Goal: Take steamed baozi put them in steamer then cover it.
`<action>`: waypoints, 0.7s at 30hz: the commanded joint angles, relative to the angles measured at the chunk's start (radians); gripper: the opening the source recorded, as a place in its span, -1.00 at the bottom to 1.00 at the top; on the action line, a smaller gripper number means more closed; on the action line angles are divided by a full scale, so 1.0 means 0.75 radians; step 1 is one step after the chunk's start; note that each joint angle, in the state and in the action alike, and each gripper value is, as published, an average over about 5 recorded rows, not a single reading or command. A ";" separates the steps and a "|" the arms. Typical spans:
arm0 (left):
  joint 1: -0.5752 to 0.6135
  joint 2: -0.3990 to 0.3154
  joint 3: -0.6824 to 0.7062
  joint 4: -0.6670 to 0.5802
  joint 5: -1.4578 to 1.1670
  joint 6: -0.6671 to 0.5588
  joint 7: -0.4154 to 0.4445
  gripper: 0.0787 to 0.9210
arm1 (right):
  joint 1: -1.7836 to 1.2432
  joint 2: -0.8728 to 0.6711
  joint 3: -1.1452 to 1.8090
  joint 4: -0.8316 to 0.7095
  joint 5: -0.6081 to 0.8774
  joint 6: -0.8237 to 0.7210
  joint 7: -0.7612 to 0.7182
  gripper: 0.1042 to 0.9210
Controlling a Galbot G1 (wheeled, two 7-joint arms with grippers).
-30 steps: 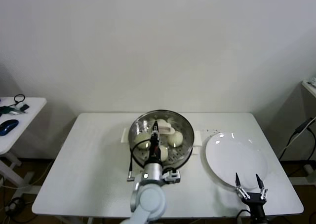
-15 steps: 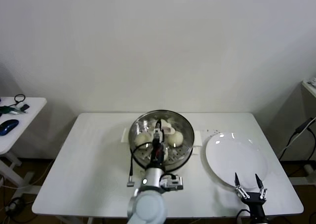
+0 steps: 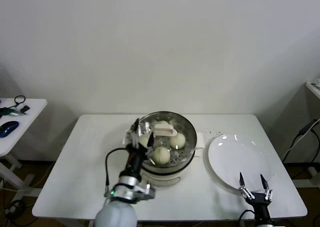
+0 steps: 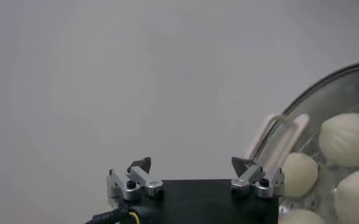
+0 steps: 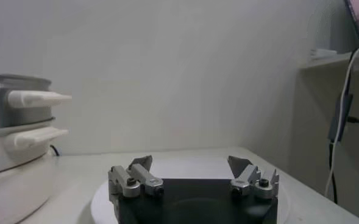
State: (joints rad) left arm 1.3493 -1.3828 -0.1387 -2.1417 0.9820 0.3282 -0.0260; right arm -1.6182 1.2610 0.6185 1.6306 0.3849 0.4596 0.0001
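Steamed baozi (image 3: 161,155) four inside steamer (image 3: 186,154); plate (image 3: 239,161) bare; left hand (image 3: 142,134) spread, right hand (image 3: 255,185) spread.

No readable text, label, brand, number or sign anywhere. Steamer (image 3: 162,142) at table centre: bare metal, white base unmarked (no logo visible). Plate (image 3: 239,161) on right: plain white. Items on far-left side table too small to read.
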 commanded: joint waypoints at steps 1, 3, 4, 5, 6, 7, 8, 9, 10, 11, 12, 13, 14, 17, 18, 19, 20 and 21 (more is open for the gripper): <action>0.146 0.042 -0.274 -0.113 -0.534 -0.207 -0.149 0.77 | 0.006 -0.021 0.004 0.024 0.015 0.048 -0.022 0.76; 0.196 0.041 -0.425 -0.113 -0.766 -0.260 -0.134 0.77 | 0.010 -0.025 0.000 0.022 0.018 0.050 -0.028 0.76; 0.224 0.041 -0.510 -0.112 -0.902 -0.281 -0.111 0.77 | 0.013 -0.026 -0.002 0.019 0.020 0.052 -0.030 0.76; 0.248 0.043 -0.588 -0.108 -1.028 -0.300 -0.086 0.77 | 0.016 -0.027 -0.004 0.015 0.021 0.054 -0.031 0.76; 0.270 0.048 -0.657 -0.100 -1.146 -0.316 -0.059 0.77 | 0.018 -0.027 -0.006 0.010 0.023 0.057 -0.032 0.76; 0.299 0.058 -0.728 -0.082 -1.262 -0.340 -0.032 0.77 | 0.021 -0.028 -0.008 0.005 0.026 0.060 -0.033 0.76; 0.330 0.070 -0.788 -0.058 -1.376 -0.372 -0.008 0.77 | 0.024 -0.028 -0.011 -0.001 0.030 0.062 -0.034 0.76; 0.357 0.082 -0.827 -0.031 -1.457 -0.408 0.009 0.77 | 0.026 -0.027 -0.013 -0.007 0.034 0.063 -0.035 0.76; 0.390 0.096 -0.858 0.002 -1.532 -0.449 0.024 0.77 | 0.028 -0.027 -0.016 -0.013 0.039 0.064 -0.035 0.76; 0.424 0.108 -0.878 0.034 -1.586 -0.490 0.034 0.77 | 0.030 -0.027 -0.019 -0.019 0.042 0.064 -0.035 0.76; 0.451 0.115 -0.883 0.061 -1.628 -0.525 0.039 0.77 | 0.032 -0.027 -0.022 -0.025 0.044 0.065 -0.035 0.76; 0.476 0.116 -0.882 0.087 -1.656 -0.560 0.040 0.77 | 0.032 -0.027 -0.024 -0.030 0.045 0.065 -0.036 0.76; 0.501 0.112 -0.875 0.116 -1.672 -0.598 0.041 0.77 | 0.032 -0.027 -0.026 -0.034 0.044 0.064 -0.038 0.76; 0.535 0.079 -0.830 0.197 -1.656 -0.698 0.040 0.77 | 0.029 -0.034 -0.026 -0.043 0.046 0.062 -0.043 0.76; 0.540 0.066 -0.810 0.226 -1.642 -0.727 0.039 0.77 | 0.028 -0.037 -0.026 -0.046 0.047 0.061 -0.043 0.76; 0.540 0.053 -0.791 0.254 -1.628 -0.748 0.038 0.77 | 0.027 -0.040 -0.026 -0.049 0.049 0.062 -0.043 0.76; 0.539 0.041 -0.773 0.284 -1.613 -0.768 0.038 0.77 | 0.026 -0.044 -0.027 -0.052 0.051 0.063 -0.043 0.76; 0.537 0.029 -0.758 0.313 -1.597 -0.787 0.037 0.77 | 0.026 -0.047 -0.028 -0.054 0.055 0.064 -0.042 0.76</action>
State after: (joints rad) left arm 1.6718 -1.3627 -0.6327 -1.9740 -0.0328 -0.1441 -0.0080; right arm -1.5985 1.2347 0.6001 1.6044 0.4142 0.5004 -0.0280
